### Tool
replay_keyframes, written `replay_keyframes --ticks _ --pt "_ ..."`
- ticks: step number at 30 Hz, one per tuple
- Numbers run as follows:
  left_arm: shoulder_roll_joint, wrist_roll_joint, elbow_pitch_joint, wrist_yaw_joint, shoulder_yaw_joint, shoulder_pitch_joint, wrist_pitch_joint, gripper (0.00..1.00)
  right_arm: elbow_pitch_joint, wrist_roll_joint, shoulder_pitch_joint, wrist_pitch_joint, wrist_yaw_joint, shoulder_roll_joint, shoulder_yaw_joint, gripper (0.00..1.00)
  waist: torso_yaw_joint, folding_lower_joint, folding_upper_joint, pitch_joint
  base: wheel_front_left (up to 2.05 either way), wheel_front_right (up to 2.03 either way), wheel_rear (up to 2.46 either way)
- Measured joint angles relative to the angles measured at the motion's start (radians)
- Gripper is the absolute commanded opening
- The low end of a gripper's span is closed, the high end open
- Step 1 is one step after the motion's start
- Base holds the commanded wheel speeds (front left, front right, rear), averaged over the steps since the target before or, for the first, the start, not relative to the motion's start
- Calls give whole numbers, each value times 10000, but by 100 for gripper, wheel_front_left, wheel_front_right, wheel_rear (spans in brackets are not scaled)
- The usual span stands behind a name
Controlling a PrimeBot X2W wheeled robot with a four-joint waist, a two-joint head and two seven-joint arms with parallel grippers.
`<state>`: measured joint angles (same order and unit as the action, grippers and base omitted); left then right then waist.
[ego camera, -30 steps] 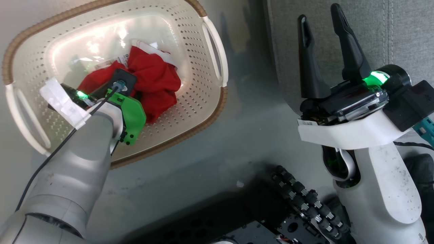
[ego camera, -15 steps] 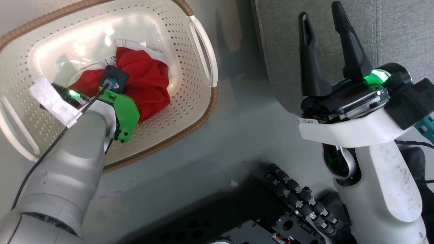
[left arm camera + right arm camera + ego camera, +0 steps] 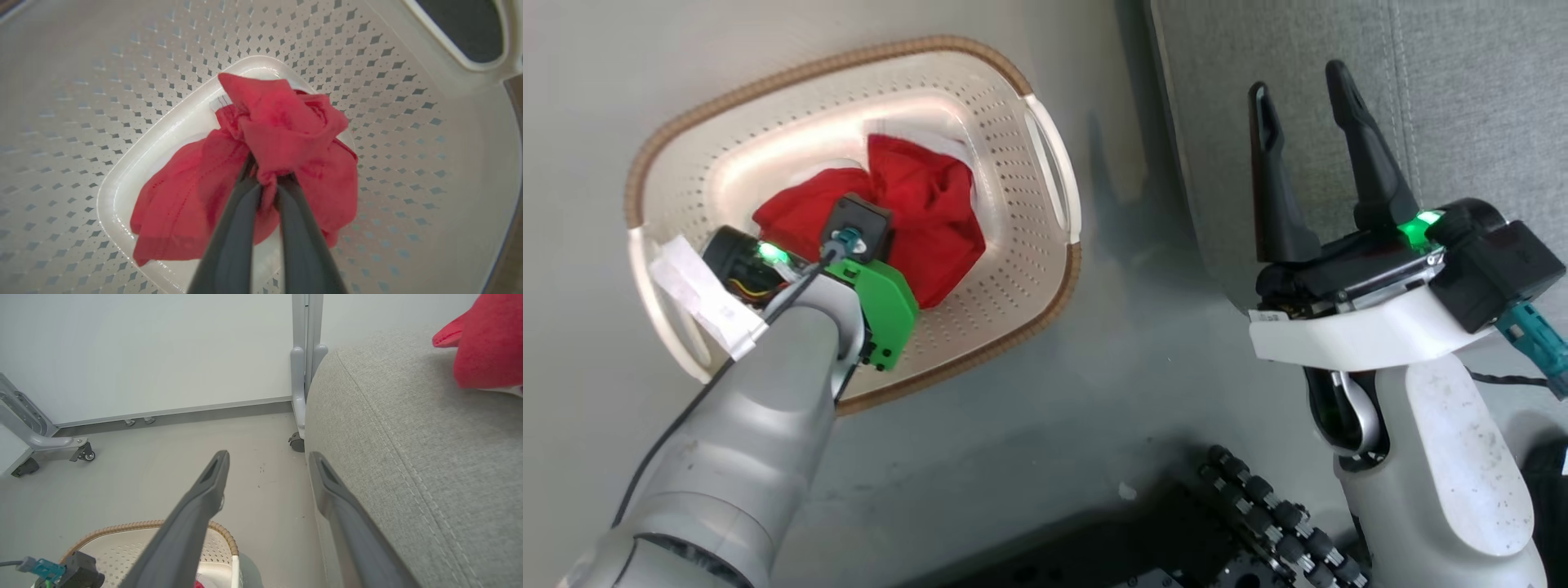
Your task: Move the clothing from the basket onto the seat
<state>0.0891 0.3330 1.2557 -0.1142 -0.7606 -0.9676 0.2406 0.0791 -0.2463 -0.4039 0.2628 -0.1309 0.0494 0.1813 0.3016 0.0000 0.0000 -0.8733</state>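
Note:
The cream basket (image 3: pixel 1013 245) stands on the floor at the upper left of the head view, with bright-red clothing (image 3: pixel 931 212) bunched in its bottom. My left arm reaches down into it. In the left wrist view my left gripper (image 3: pixel 267 179) is shut on a fold of this red garment (image 3: pixel 286 122), which is gathered up above the basket's floor (image 3: pixel 135 163). My right gripper (image 3: pixel 1297 82) is open and holds nothing at the edge of the grey seat (image 3: pixel 1462 98). A second red garment (image 3: pixel 486 343) with a white edge lies on the seat (image 3: pixel 408 457).
Grey floor (image 3: pixel 1094 392) separates basket and seat. A grey wheeled frame post (image 3: pixel 304 375) stands at the seat's far corner against a white wall, and another castered leg (image 3: pixel 41 441) is at the left. My dark base (image 3: pixel 1258 506) lies low in the head view.
The head camera has shifted, so the basket sits lower and further right in the picture. My left gripper stays in the basket on the red clothing. The right gripper stays open.

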Motion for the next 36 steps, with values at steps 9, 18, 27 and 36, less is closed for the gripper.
replay_keyframes --ticks 9,18,27,36 --pt "-159 353 -1825 13 330 971 205 0 -311 341 717 -119 -2 -6 -341 100 -626 0 0 1513 0 0 0" --pt "113 508 -4692 224 1375 2449 209 0 -86 489 1448 -658 0 199 -686 100 -1284 0 0 3021 0 0 0" --pt "322 662 -7543 397 2740 3754 217 0 332 570 2187 -1254 0 265 -999 100 -1970 0 0 4366 0 0 0" --pt "313 715 -10082 525 3933 4691 217 0 692 662 2910 -1735 0 261 -1294 100 -2605 -1 0 5576 0 0 0"
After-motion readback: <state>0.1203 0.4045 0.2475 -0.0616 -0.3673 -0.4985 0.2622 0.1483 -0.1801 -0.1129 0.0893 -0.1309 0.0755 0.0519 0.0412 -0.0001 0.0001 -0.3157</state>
